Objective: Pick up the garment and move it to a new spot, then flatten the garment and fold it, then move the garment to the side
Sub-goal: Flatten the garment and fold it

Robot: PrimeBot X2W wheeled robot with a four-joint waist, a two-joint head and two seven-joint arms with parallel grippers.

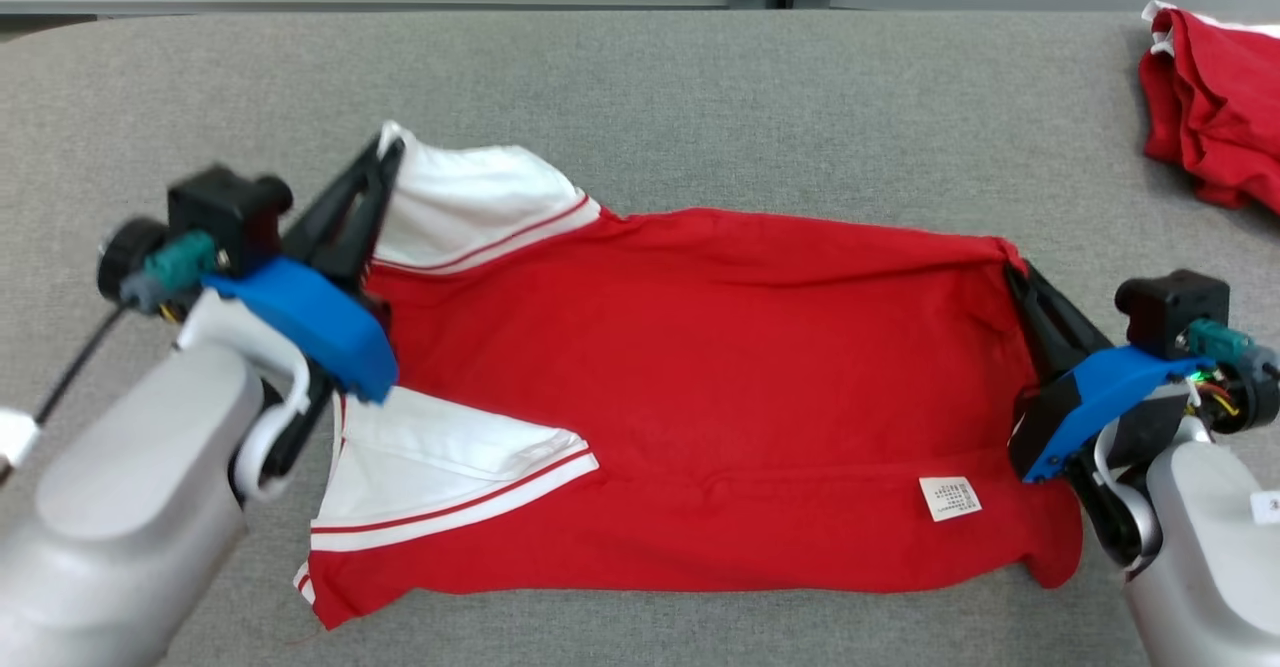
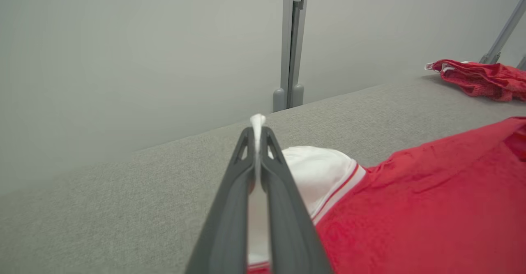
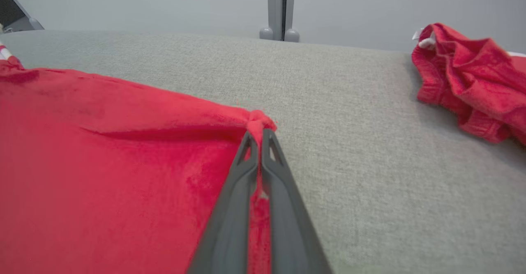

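Red T-shirt (image 1: 700, 377) with white sleeves lies spread mid grey padded table (image 1: 700, 97). Left gripper (image 1: 385, 152) is pinched tight on the far white sleeve's edge. Right gripper (image 1: 1012, 272) is pinched tight on the far hem corner. Crumpled red garment (image 1: 1215, 107), possibly another shirt, lies well apart at the table's far right.

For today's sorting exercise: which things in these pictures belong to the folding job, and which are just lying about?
Job: red shirt with white sleeves; left gripper, shut on a sleeve; right gripper, shut on a red corner.
Lying about: crumpled red garment, far right on the table.
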